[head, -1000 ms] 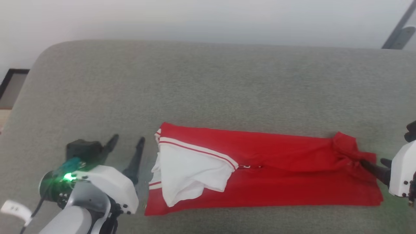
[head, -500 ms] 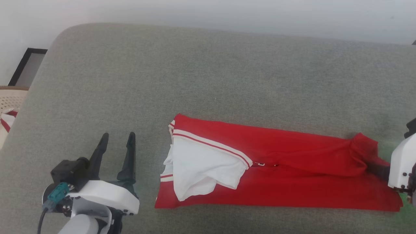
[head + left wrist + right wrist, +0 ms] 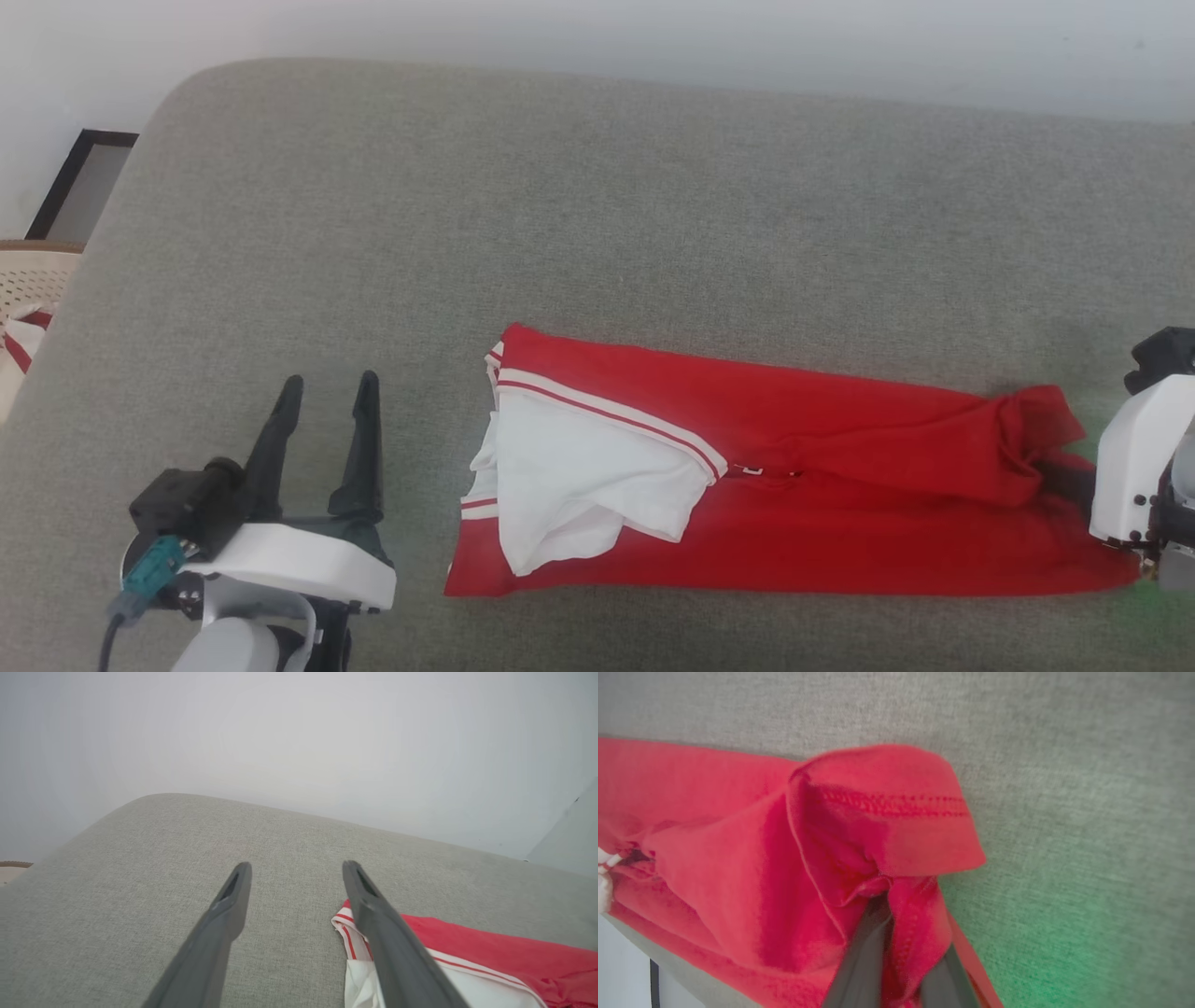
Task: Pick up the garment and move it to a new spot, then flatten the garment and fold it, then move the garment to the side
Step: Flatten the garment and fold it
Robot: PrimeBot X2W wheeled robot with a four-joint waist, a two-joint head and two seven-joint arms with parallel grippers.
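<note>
A grey, coarse-woven surface (image 3: 597, 233) with a rounded upper-left corner spans the head view; on it, from lower centre to lower right, the garment (image 3: 840, 467) lies as a long red band of soft knit, its white sleeve (image 3: 579, 476) with striped trim draped over the left end; at the right edge the right pincer (image 3: 1060, 474) is nipped together on the bunched, stitched red hem; at lower left the left pincer (image 3: 331, 383) stands spread wide, holding nothing; a beige perforated basket (image 3: 33, 275) shows at the far left edge.

right gripper (image 3: 900, 935) fingertips buried in garment (image 3: 738, 858) folds, basket (image 3: 33, 273) cut off at head view's left edge
</note>
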